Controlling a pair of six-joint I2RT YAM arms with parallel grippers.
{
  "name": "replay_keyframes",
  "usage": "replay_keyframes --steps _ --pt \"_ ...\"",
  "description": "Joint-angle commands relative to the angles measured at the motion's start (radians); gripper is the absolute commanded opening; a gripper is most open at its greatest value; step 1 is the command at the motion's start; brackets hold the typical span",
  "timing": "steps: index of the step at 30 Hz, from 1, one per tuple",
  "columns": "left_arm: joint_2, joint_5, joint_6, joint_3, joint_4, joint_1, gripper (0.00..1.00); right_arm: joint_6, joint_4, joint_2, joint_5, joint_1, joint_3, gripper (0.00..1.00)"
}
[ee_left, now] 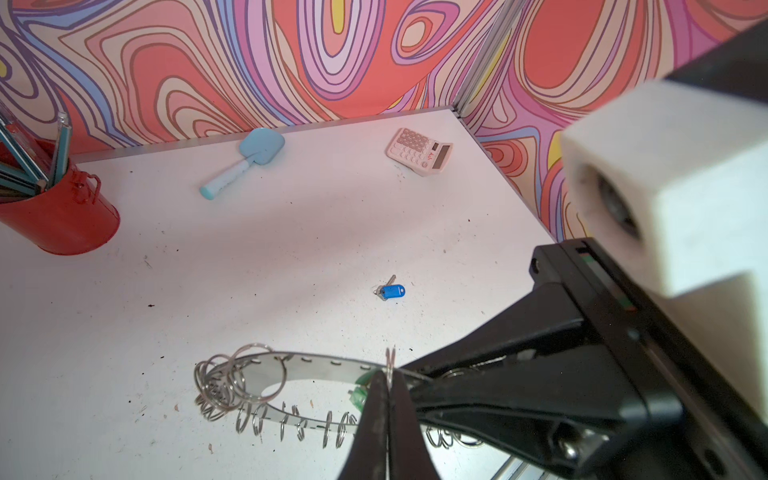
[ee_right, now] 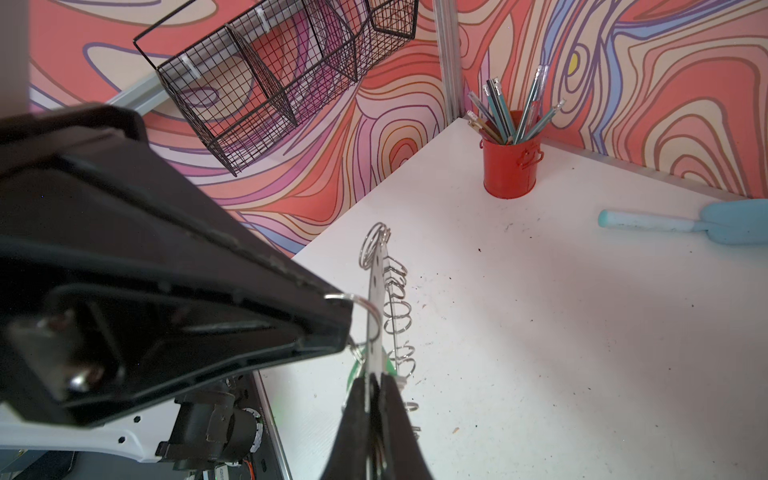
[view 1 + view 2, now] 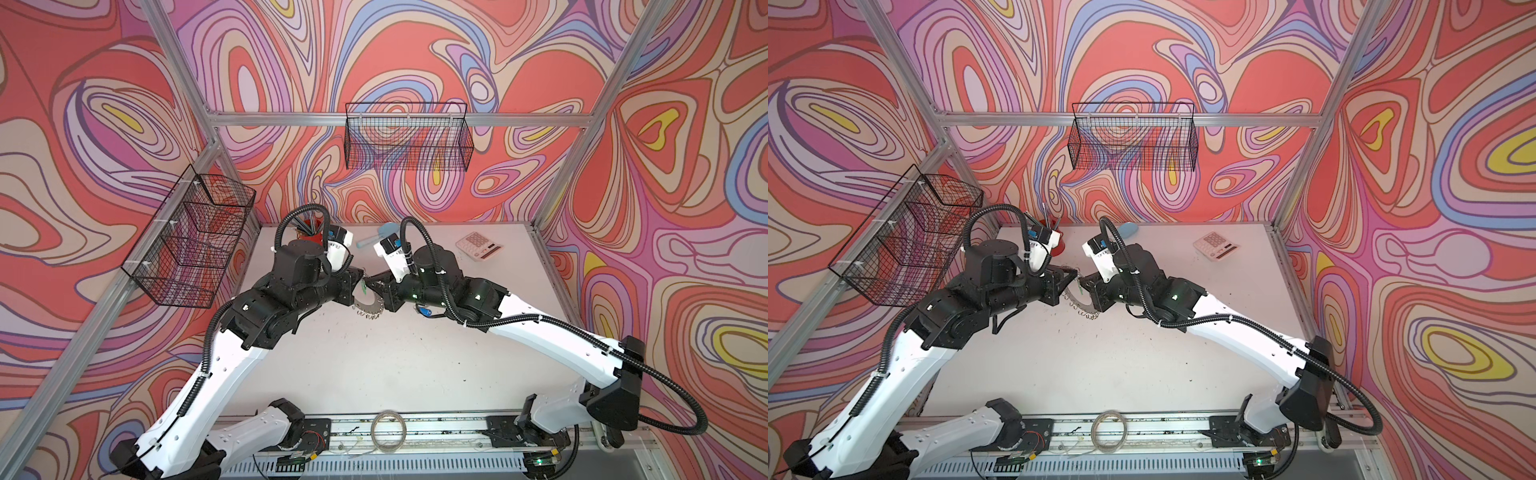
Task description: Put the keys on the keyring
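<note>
Top views: we log the left pincer [image 3: 362, 281] and right pincer [image 3: 377, 286] tip to tip, nearer the arm bases than the red pot [image 3: 318, 237]. The keyring [image 3: 366, 306] sits between them. The blue-tagged key [image 3: 423, 311] lies on the worktop [image 3: 374, 365], farther from the pot, partly under the right arm.

Left wrist: the left pincer is clenched on a wire ring [image 1: 390, 360] at the keyring's rim. A green tag [image 1: 360, 388] is just beside the tips.

Right wrist: the right pincer grips the keyring's flat rim, with the disc upright and edge-on. The pot stands beyond it.
</note>
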Motion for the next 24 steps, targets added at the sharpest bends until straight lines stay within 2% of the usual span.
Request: replay_keyframes --steps 1,4,6,8,12,16,24 --pt "0.028 0.056 -0.035 0.094 -0.06 0.022 0.0 -0.034 0.005 -0.021 0.021 0.005 0.012 0.14" --pt "0.117 0.089 -0.026 0.235 -0.225 0.022 0.0 -0.074 0.001 -0.039 0.032 0.005 0.021 0.53" --pt "0.18 0.134 -0.011 0.329 -0.32 0.021 0.0 -0.119 -0.011 -0.039 0.015 0.004 0.046 0.64" --pt "0.21 0.152 -0.005 0.369 -0.357 0.023 0.0 -0.18 -0.054 -0.017 0.006 0.004 0.091 0.64" --pt "0.178 0.146 -0.003 0.347 -0.293 0.021 0.0 -0.236 -0.106 0.032 0.038 0.003 0.156 0.62" --pt "0.162 0.099 0.007 0.338 -0.293 0.023 0.0 -0.244 -0.083 0.022 0.001 0.004 0.146 0.59" --pt "0.145 0.145 -0.001 0.326 -0.278 0.022 0.0 -0.226 -0.044 0.026 0.031 0.005 0.125 0.56"
